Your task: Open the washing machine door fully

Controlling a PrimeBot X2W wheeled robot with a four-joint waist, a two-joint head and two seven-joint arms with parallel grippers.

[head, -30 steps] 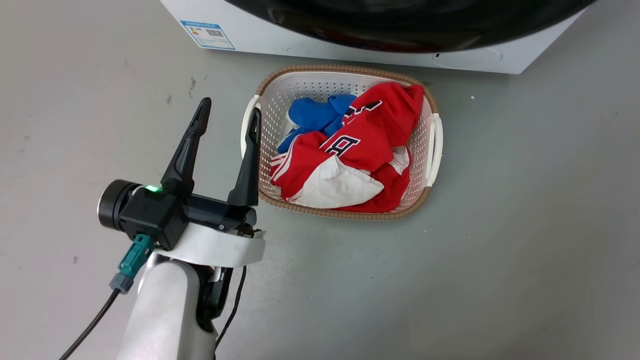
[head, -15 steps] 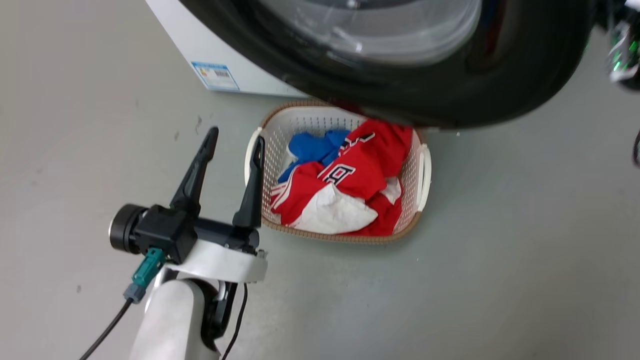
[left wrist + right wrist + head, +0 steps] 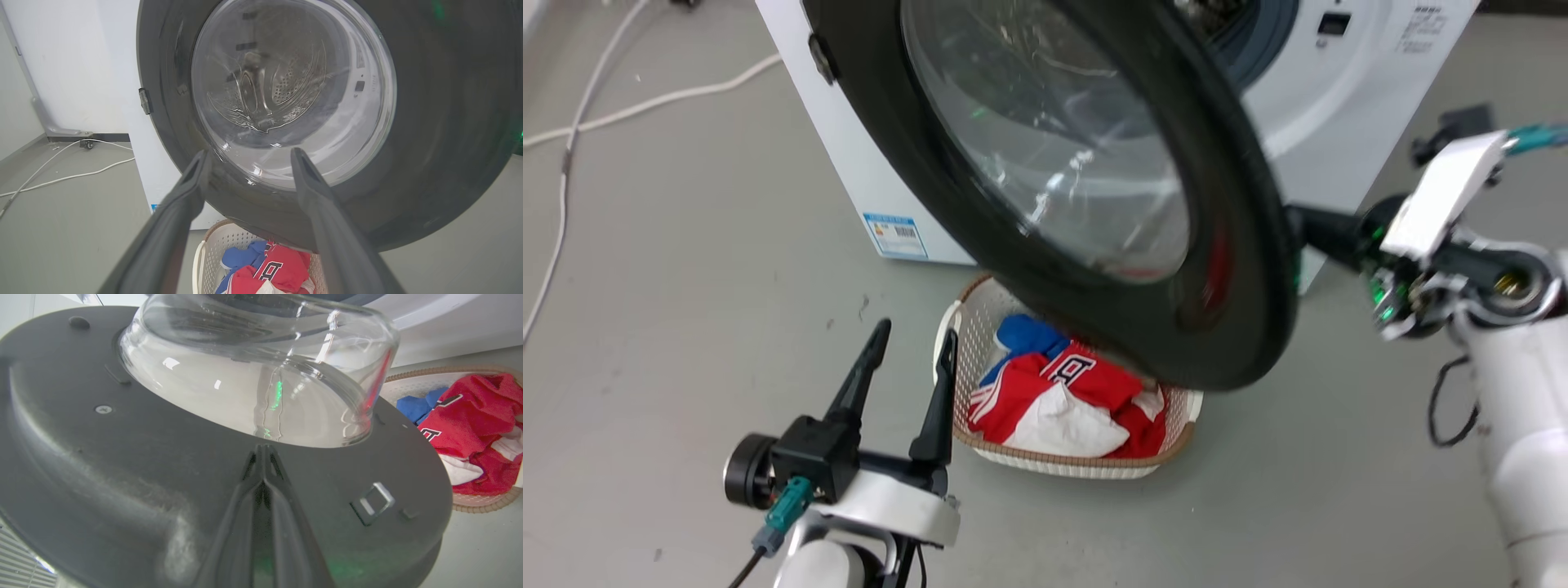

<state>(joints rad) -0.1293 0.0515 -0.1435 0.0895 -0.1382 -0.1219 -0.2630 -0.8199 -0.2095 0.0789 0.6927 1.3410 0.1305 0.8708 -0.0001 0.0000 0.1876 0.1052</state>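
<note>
- The washing machine [image 3: 1339, 122] stands at the far side of the grey floor [image 3: 686, 286], a white box with a blue sticker [image 3: 896, 235] at its lower left corner.
- The washing machine door [image 3: 1225, 245] is partly open. It hangs from a hinge [image 3: 819, 57] on the left, and its free right edge is swung out toward the near side, so part of the drum opening shows behind it at the top.
- The door's black ring and clear glass bowl hang over the far part of a white laundry basket [image 3: 1062, 464], which sits on the floor just in front of the machine.
- In the basket lie a red shirt [image 3: 1086, 384] and a blue cloth [image 3: 1023, 333].
- The right gripper [image 3: 263, 451] reaches in behind the door's free edge. Its jaws are pressed together with nothing between them, and the tips lie against the dull inner face of the door, just beside the rim of the glass bowl.
- A small metal catch [image 3: 372, 502] sits on that inner face, to the right of the fingers.
- The left gripper [image 3: 915, 331] hangs at the near left, beside the basket's left handle and apart from the door. Its jaws are spread wide and hold nothing.
- White cables [image 3: 645, 102] trail across the floor at the far left.
</note>
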